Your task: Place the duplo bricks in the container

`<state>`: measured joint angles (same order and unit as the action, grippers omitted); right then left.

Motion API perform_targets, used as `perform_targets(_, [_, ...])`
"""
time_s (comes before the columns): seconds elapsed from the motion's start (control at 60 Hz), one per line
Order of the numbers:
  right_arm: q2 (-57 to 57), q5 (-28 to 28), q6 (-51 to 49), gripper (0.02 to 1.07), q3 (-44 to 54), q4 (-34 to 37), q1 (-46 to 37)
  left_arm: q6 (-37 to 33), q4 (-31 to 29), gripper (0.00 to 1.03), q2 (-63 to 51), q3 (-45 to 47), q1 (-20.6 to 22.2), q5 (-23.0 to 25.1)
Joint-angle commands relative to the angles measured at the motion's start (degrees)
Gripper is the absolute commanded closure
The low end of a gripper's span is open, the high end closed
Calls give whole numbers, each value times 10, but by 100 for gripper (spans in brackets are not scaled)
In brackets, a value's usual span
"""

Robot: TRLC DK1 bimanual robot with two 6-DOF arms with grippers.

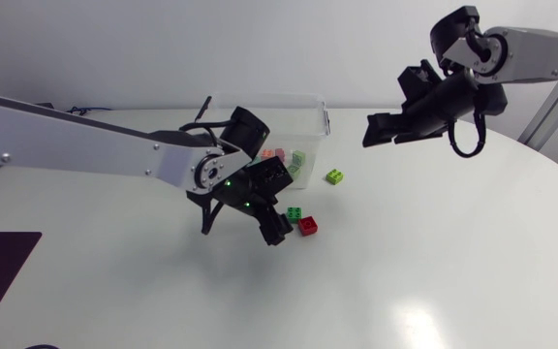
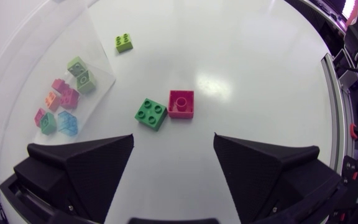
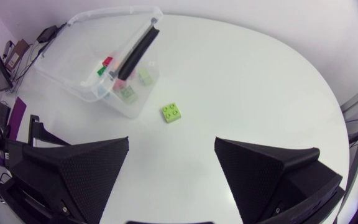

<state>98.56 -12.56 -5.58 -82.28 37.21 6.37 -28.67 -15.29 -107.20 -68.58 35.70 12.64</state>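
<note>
Partly, the container is filled; lime brick, green brick and red brick are left out, left gripper and right gripper held wide, empty.

Left arm: long flat silver-white link, small dark screws along it, black joint with two green lights, thin black cable beside.
Right arm: white link, rounded black joint, black cable loop beneath.
Left claw, right claw: matte black, broad wedge fingers, finely textured faces.
</note>
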Motion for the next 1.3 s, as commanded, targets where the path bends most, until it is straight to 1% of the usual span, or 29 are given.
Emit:
perform_targets(0.0, [-21, -11, -21, 7, 37, -17, -10, -38, -30, 15, -35, -48, 1, 6])
perform_targets(0.217, [-45, -25, -36, 7, 96, -43, -26, -70, -101, 15, -108, -142, 3, 6])
perform_targets(0.367, [-56, -39, -48, 7, 121, -52, -44, -76, -138, 15, -144, -190, 11, 5])
perform_targets(0.417, [-59, -40, -51, 7, 131, -57, -51, -75, -159, 15, -158, -212, 18, 6])
perform_targets(0.717, [-72, -63, -67, 7, 160, -64, -78, -55, -181, 15, -188, -263, 44, 5])
perform_targets(0.817, [-78, -66, -72, 7, 168, -64, -84, -48, -192, 15, -209, -289, 45, 4])
perform_targets(0.867, [-79, -71, -75, 7, 171, -64, -89, -48, -207, 15, -221, -304, 46, 3])
perform_targets(0.983, [-81, -74, -81, 7, 173, -64, -99, -44, -215, 15, -238, -326, 48, -2])
perform_targets(1.083, [-85, -77, -84, 7, 173, -64, -104, -43, -243, 15, -258, -356, 46, -3])
perform_targets(1.183, [-87, -77, -86, 7, 175, -63, -106, -43, -252, 15, -263, -366, 45, -3])
perform_targets(1.283, [-85, -78, -86, 7, 176, -64, -107, -42, -273, 15, -271, -382, 46, -3])
